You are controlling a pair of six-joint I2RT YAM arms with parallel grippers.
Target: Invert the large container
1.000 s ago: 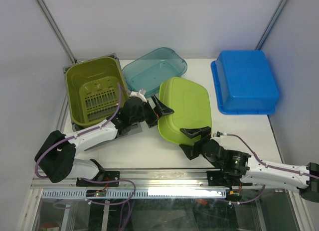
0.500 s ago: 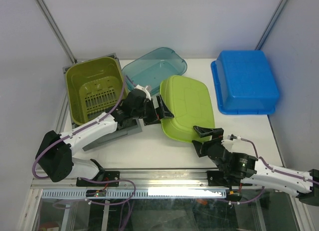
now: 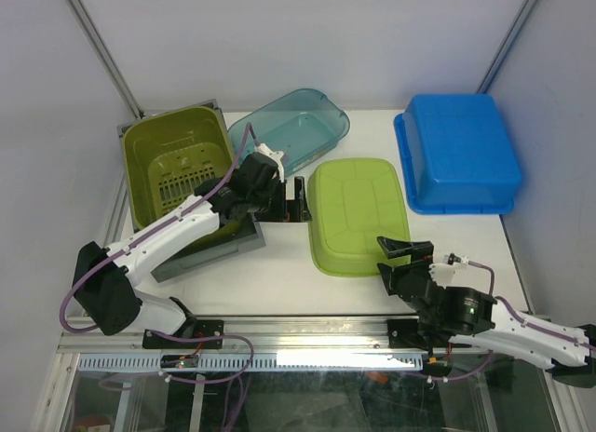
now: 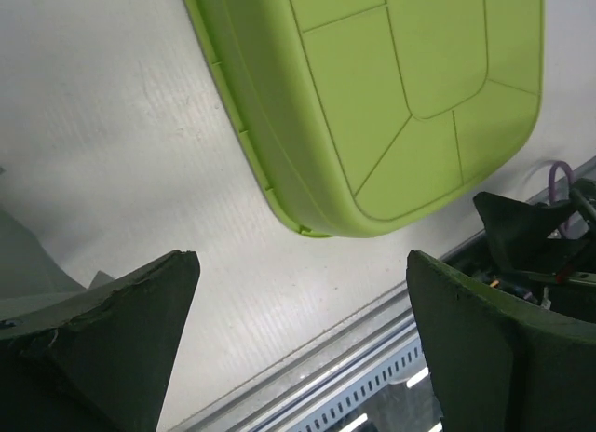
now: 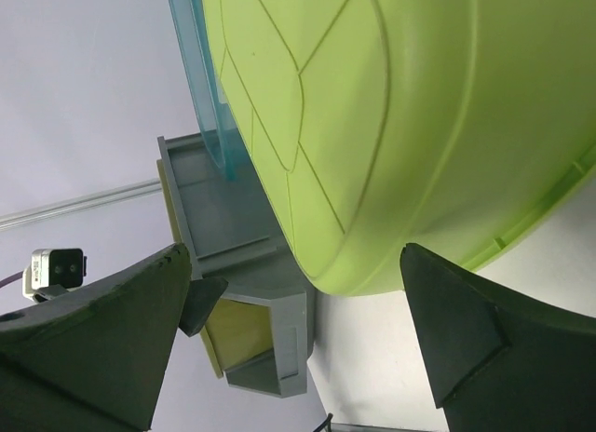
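large container (image 3: 358,213) now lying flat, opening hidden

Four containers: lime (image 3: 354,213), olive (image 3: 149,151), teal (image 3: 291,132), blue (image 3: 456,153). One grey tray (image 3: 212,250).

Bright, even light, soft shadows (wrist views blur up close).

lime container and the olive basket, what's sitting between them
The open left claw, seen in the top view: it hangs between the olive basket and the upturned lime container.
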